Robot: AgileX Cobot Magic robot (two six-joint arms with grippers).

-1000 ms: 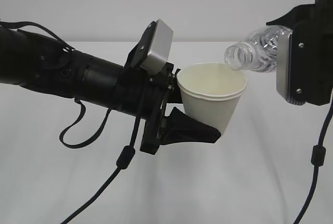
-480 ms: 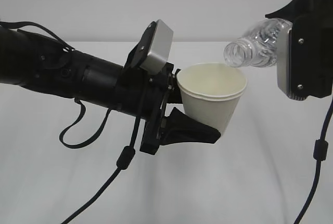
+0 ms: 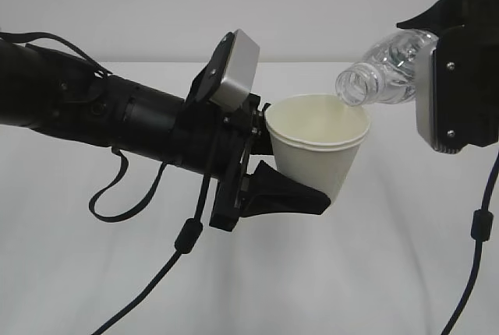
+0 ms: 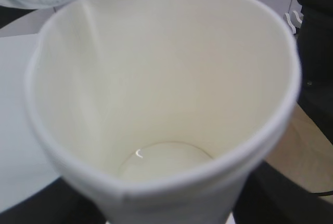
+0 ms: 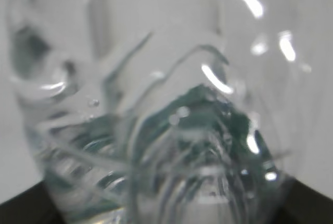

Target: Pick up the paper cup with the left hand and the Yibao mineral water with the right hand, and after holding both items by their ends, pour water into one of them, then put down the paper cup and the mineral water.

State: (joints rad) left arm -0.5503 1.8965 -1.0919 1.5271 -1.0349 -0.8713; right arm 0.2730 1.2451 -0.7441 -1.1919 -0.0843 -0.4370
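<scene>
White tabletop [image 3: 374, 273] fills the lower part of the outside view and meets a plain pale grey wall [image 3: 156, 8] behind it, with nothing else readable in the room from there. Much is cut off or masked: the right hand [image 3: 460, 62] runs out of the top right corner, one of its fingers lies behind its own grey camera box, and only the neck and ribbed shoulder of the bottle [image 3: 382, 78] stick out to the left of it, so the label and base go unseen. The right wrist picture is a blurred close-up of clear ribbed plastic [image 5: 156, 130] with a greenish tint, and the claw itself cannot be made out there; its jaws stand fairly wide, and the bottle projecting from it suggests it is clamped on the far end. The left hand [image 3: 269, 171] reaches in from the left, its jaws set wide around the lower wall of the paper cup [image 3: 318, 148], one black finger [image 3: 288, 195] showing under and beside the cup. The cup is upright in mid-air above the table. The bottle lies tilted, its open mouth just over the cup's right rim. From the left wrist, the cup [image 4: 166, 104] fills the frame, a small gleam at its bottom, with a wooden floor edge at the right.
</scene>
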